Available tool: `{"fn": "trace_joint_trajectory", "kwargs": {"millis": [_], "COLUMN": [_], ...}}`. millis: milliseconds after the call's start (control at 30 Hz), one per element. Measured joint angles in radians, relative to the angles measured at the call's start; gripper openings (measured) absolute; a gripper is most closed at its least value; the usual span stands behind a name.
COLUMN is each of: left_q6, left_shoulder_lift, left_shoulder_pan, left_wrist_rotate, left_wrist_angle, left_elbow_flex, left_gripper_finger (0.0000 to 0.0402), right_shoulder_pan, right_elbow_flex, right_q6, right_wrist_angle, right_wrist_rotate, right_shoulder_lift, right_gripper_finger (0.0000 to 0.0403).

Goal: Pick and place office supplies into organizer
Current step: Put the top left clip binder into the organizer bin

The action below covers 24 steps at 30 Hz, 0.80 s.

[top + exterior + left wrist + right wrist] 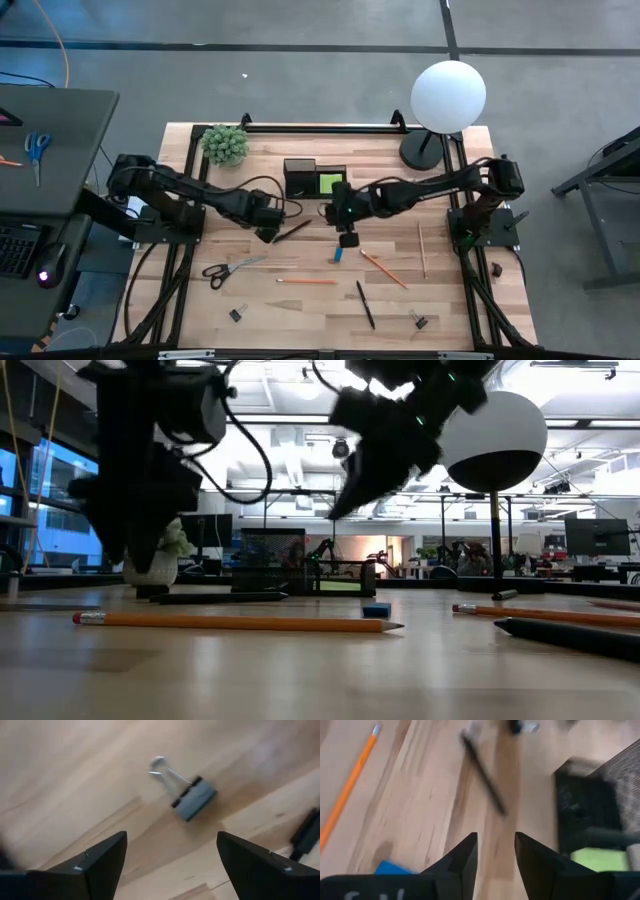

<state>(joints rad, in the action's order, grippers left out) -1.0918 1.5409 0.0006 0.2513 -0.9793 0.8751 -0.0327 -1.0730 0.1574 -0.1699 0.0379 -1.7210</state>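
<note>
My left gripper (266, 233) hovers open over the table's middle left. A small black binder clip (189, 796) lies flat on the wood just ahead of its fingers, and a dark pencil (293, 231) lies beside it. My right gripper (347, 239) hangs open by a narrow gap, empty, above the blue block (339, 255), in front of the black organizer (303, 178). The lime-green sticky pad (329, 184) sits in the organizer. Black-handled scissors (228, 269), orange pencils (307, 282) (385, 268), a wooden pencil (422, 250), a dark pen (365, 305) and two more clips (237, 314) (419, 321) lie loose.
A white globe lamp (448, 95) with a round black base stands at the far right corner, and a green plant (226, 144) at the far left. Blue-handled scissors (37, 150) lie on the side desk to the left. Bare wood shows between the loose items along the near edge.
</note>
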Motion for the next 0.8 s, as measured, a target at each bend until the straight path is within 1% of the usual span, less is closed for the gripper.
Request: {"fn": "trace_joint_trajectory", "kwargs": {"millis": [67,167,267,333,500,567,700,800], "left_q6": [-0.034,-0.069,-0.095,-0.107,-0.110,-0.096,-0.065,-0.066], "left_shoulder_lift": [0.001,0.001,0.002,0.002,0.002,0.002,0.002,0.002], "left_shoulder_pan": [-0.001,-0.001,0.015,0.035,0.098,0.117,0.126,0.122], "left_wrist_rotate": [0.026,0.060,0.079,0.070,0.027,0.013,-0.034,-0.041], "left_wrist_angle": [-0.006,0.035,0.072,0.095,0.102,0.150,0.248,0.249], "left_elbow_flex": [0.037,0.070,0.070,0.050,0.010,-0.005,-0.037,-0.055], "left_gripper_finger": [0.0297,0.0297,0.0296,0.0294,0.0294,0.0294,0.0294,0.0294], "right_shoulder_pan": [-0.005,-0.006,-0.005,-0.004,0.002,0.003,0.002,0.002], "right_elbow_flex": [0.069,0.169,0.248,0.276,0.272,0.265,0.261,0.261], "right_q6": [0.006,0.015,0.035,0.057,0.076,0.078,0.071,0.056], "right_wrist_angle": [0.101,0.264,0.429,0.488,0.499,0.498,0.504,0.504], "right_wrist_rotate": [-0.009,-0.058,-0.089,-0.089,-0.089,-0.095,-0.100,-0.100], "right_shoulder_lift": [0.001,0.002,0.002,0.003,0.010,0.010,0.010,0.010], "right_gripper_finger": [0.0122,0.0122,0.0122,0.0122,0.0122,0.0122,0.0122,0.0122]}}
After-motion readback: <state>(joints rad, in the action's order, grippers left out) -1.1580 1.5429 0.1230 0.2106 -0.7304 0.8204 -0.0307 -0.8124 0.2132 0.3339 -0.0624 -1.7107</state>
